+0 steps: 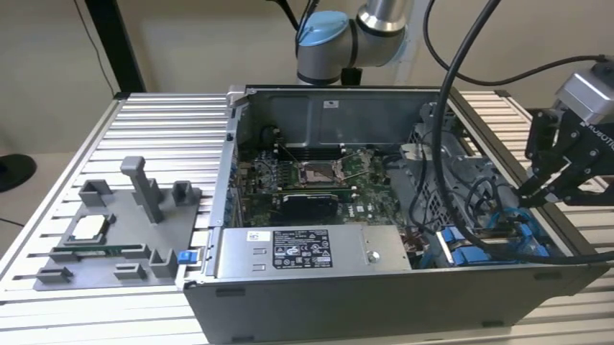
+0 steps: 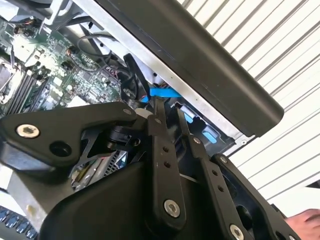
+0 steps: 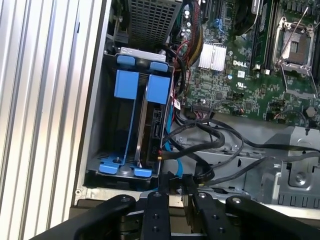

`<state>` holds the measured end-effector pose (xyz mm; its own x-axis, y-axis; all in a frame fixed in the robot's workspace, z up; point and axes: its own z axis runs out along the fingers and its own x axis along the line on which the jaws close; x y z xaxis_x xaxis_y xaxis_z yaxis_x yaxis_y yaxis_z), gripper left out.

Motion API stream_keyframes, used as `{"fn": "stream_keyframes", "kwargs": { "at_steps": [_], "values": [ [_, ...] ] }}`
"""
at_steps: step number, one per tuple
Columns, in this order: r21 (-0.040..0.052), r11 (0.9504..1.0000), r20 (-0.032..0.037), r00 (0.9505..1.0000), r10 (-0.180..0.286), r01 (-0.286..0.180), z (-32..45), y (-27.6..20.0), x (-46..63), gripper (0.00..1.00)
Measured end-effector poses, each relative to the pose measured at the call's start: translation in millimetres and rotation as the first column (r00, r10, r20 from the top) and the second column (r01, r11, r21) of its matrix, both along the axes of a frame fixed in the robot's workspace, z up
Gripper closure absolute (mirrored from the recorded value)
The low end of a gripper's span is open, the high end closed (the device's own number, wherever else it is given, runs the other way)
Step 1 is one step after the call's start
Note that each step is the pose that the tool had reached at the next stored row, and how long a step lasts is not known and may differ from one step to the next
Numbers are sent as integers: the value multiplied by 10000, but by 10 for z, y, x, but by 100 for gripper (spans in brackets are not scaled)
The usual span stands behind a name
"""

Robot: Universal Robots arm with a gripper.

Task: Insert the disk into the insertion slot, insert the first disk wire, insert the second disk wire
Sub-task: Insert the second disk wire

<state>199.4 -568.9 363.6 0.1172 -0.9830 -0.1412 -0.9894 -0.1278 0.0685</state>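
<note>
The disk [image 3: 150, 125] stands edge-on in its blue frame inside the insertion slot [image 3: 125, 85], the blue-railed bay at the case's corner. In the exterior view that slot [image 1: 470, 253] lies at the case's near right. My gripper [image 1: 535, 195] hangs over the case's right side, just above the bay. In both wrist views its black fingers [image 3: 155, 210] stand close together. A blue disk wire [image 3: 169, 145] runs up beside the disk and ends right at the gripper [image 3: 176, 182]. The same blue wire [image 2: 157, 94] comes out at the tips of the gripper [image 2: 169, 112], which looks shut on its plug.
A grey labelled power-supply box [image 1: 298, 251] lies along the case's front, with the motherboard [image 1: 317, 180] behind it. Black cables [image 3: 220, 140] loop beside the bay, under a perforated cage [image 3: 150, 20]. A grey fixture [image 1: 115, 230] sits at the exterior view's left. A hand [image 2: 305, 222] shows at one corner.
</note>
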Motion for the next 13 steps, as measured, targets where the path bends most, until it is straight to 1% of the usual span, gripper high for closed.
{"fn": "stream_keyframes", "kwargs": {
  "at_steps": [1, 4, 10, 11, 13],
  "values": [
    [0, 10000, 1, 10000, 1, -1, -6, 0, 0, 100],
    [5, 10000, 5, 10000, 0, 0, -20, -1, -4, 100],
    [8, 10000, 7, 10000, 0, 0, -25, -11, -16, 100],
    [8, 10000, 7, 10000, 1, -1, -23, -10, -17, 100],
    [6, 10000, 6, 10000, 0, 0, 16, -11, -20, 100]
  ]
}}
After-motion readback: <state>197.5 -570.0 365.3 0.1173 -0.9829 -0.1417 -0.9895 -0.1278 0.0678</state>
